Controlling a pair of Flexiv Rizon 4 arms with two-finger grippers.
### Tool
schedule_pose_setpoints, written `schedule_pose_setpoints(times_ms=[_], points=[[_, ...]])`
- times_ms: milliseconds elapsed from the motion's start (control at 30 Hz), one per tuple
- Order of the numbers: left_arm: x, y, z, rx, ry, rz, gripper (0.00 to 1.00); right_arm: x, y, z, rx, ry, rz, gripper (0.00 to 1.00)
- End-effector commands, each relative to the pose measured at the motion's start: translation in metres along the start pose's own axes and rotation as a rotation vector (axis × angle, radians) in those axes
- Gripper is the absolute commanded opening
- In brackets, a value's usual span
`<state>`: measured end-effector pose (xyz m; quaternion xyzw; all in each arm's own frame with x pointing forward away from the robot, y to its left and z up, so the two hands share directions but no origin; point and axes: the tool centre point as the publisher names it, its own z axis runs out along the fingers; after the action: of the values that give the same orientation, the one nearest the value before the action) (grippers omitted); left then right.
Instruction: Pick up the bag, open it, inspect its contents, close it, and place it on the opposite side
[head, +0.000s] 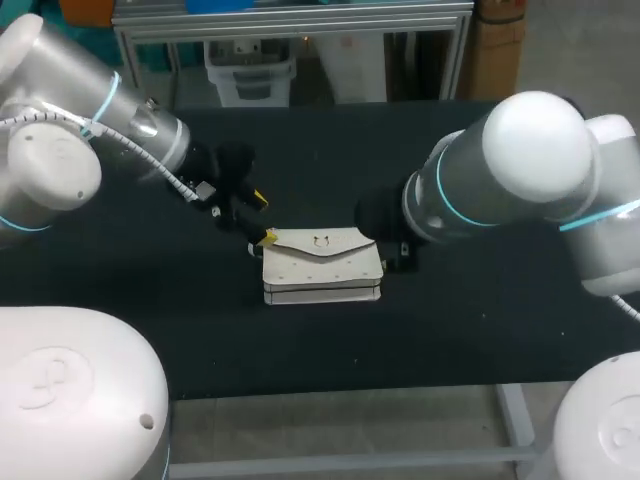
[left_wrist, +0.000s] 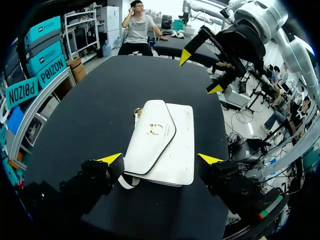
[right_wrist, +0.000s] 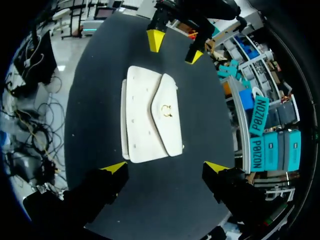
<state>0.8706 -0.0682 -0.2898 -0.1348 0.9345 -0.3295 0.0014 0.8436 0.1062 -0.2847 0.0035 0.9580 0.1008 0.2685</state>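
A white bag with a closed flap and a gold clasp lies flat on the black table, near its middle. My left gripper stands open at the bag's left end. In the left wrist view the bag has its near end between the spread yellow tips of that gripper, with no touch visible. My right arm hides its own gripper in the head view. In the right wrist view the right gripper is open just short of the bag, and the left gripper shows beyond the bag's far end.
The table carries nothing besides the bag. My right arm's bulky links hang over the table's right half. A metal frame runs along the far edge.
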Motion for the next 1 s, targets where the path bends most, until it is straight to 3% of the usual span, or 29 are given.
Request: schedule_pose_setpoints(times_ms=[33, 367, 667, 1000], points=[[-0.006, -0.001, -0.001, -0.061, 0.001, -0.022, 1.0, -0.011, 0.0, -0.01, 0.044, 0.126, -0.004, 1.0], [-0.015, -0.006, -0.002, -0.2, -0.032, -0.092, 1.0, -0.037, -0.001, -0.004, 0.103, 0.277, -0.03, 1.0], [-0.024, -0.001, -0.007, -0.246, -0.037, -0.176, 1.0, -0.057, -0.001, 0.005, 0.126, 0.418, -0.038, 1.0], [-0.033, 0.009, -0.016, -0.243, -0.066, -0.333, 1.0, -0.064, -0.013, 0.013, 0.027, 0.573, 0.04, 1.0]])
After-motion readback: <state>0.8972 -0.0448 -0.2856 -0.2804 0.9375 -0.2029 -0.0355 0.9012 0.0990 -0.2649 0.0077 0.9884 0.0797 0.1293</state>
